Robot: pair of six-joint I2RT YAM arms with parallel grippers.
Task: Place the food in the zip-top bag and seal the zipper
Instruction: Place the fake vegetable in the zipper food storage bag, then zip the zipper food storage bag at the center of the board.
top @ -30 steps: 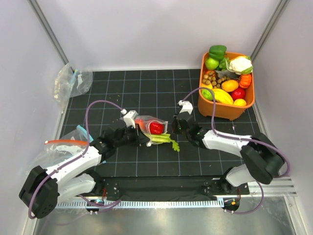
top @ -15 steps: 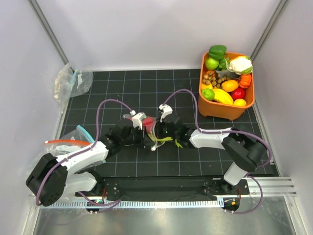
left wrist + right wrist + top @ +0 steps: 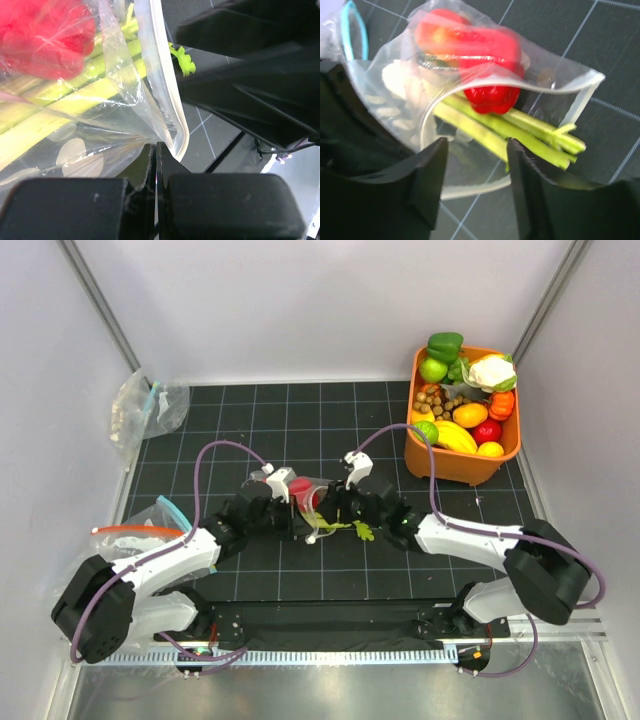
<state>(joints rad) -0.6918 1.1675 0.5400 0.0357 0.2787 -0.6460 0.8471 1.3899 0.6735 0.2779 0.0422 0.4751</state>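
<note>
zip-top bag (image 3: 308, 502): clear film with white dots, mid-worktop, lying between the two gripper heads. Mouth faces the right arm and gapes open. Film is crumpled, and dots show near the left pinch point in the left wrist view.

celery stalk (image 3: 520, 131): pale-green stalks run the length of the bag. The leafy end (image 3: 361, 532) pokes out past the mouth onto the mat, so it lies across the zipper line.

red toy vegetables (image 3: 477, 55): glossy, rounded, inside the bag on top of the celery. One sits deep, the other (image 3: 489, 97) just behind the upper lip.

zipper (image 3: 555, 87): pale, near-clear strip, not pressed together. Upper lip arcs over the red piece. Lower lip (image 3: 470, 192) loops down toward the right wrist camera. The two are well apart.

left gripper (image 3: 156, 160): fingers pressed together, pinching the bag's film at the end of the zipper strip (image 3: 172, 105).
right gripper (image 3: 477, 150): fingers spread, holding nothing, sitting right at the mouth with the lower lip running between them. From the top view, its body (image 3: 338, 508) covers the mouth side of the bag.

Around:
- worktop (image 3: 300, 420): black gridded mat.
- orange basket (image 3: 455, 465): back right, well apart from the bag, full of toy produce (image 3: 455, 435) in yellow, green, white and red.
- clear bag with red-orange strip (image 3: 128, 533): front left, beside the left arm.
- clear bag with teal strip (image 3: 150, 408): back-left corner.
</note>
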